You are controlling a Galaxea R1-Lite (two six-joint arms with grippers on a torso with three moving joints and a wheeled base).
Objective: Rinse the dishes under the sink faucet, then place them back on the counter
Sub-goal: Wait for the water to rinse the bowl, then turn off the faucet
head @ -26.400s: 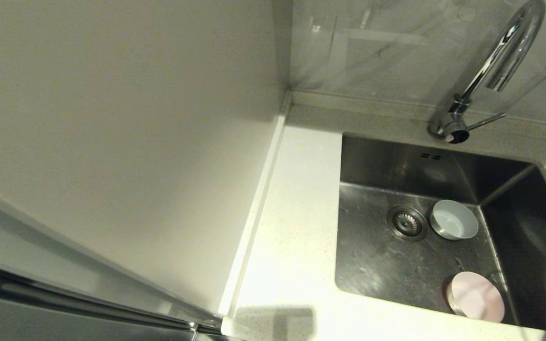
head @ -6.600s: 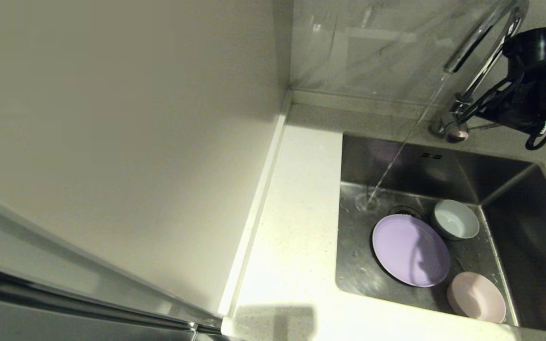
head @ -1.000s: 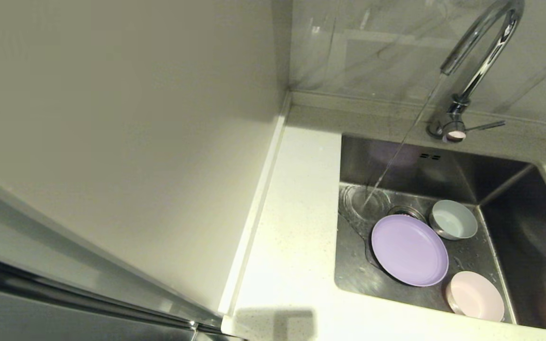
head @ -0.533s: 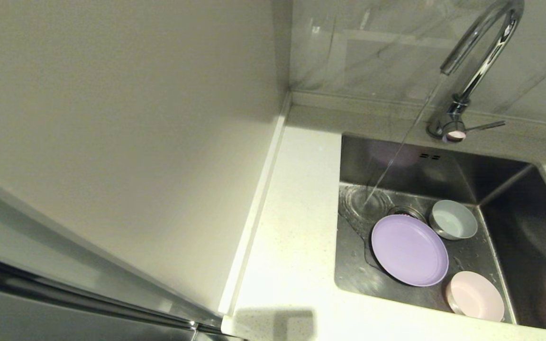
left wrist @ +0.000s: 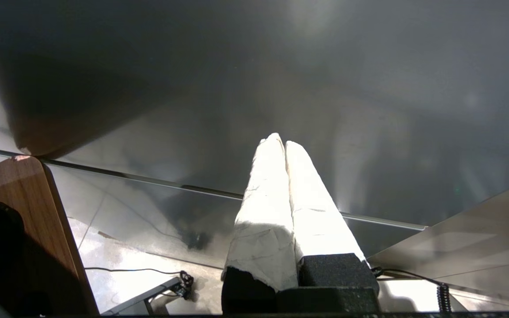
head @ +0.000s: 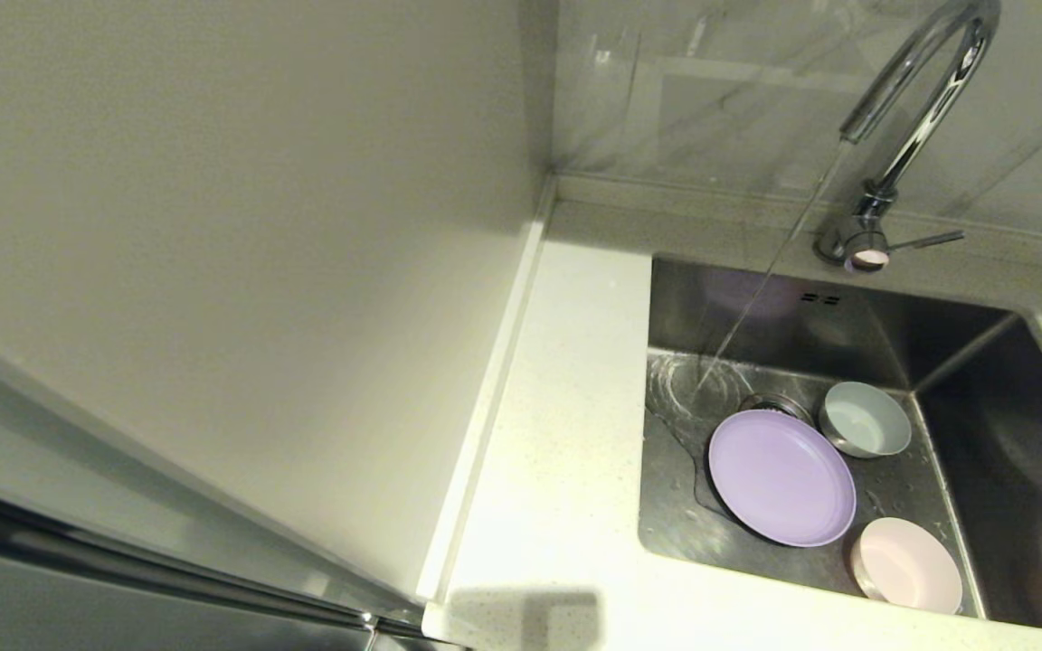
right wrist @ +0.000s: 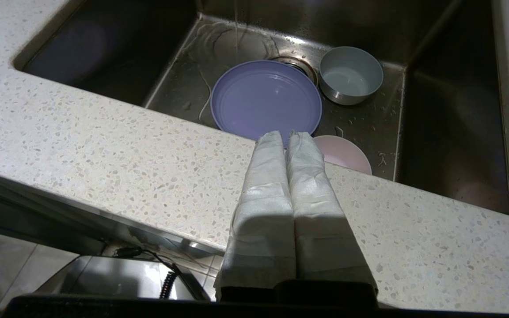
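Sink point(right wrist: 453, 110): plate point(right wrist: 265, 99) beyond right claw point(right wrist: 286, 134).

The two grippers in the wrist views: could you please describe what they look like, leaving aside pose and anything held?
Both look alike. The left gripper and the right gripper each have two long, tapering fingers wrapped in wrinkled white tape or cloth, mounted on blocky black bases. No markings show on the wrapping. In the left wrist view a coiled black cable shows near the base. Neither arm shows in the head view.
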